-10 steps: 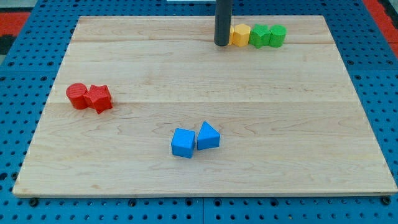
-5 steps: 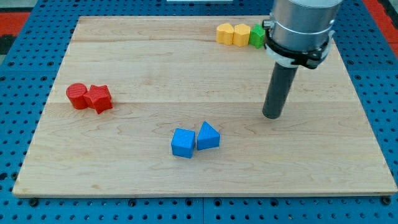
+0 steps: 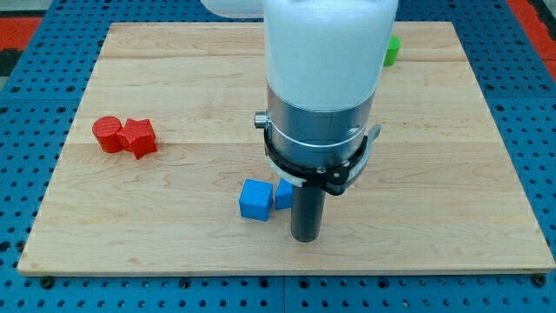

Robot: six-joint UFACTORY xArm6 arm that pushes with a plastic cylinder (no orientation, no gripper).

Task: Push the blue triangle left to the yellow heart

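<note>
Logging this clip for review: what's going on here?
The arm's rod has my tip on the wooden board, just right of and below the blue triangle, which touches a blue cube. Two red blocks sit at the view's left. The arm hides the yellow heart; only a green block peeks out at the top.

My tip [image 3: 305,237] rests on the wooden counter [image 3: 174,87], just right of and below the blue triangle [image 3: 283,195], most of which the arm hides. A blue cube [image 3: 255,200] touches the triangle's left side. Far left of the tip sit two touching red blocks [image 3: 124,136]. A green block [image 3: 392,49] shows up right; the arm hides the rest there.
</note>
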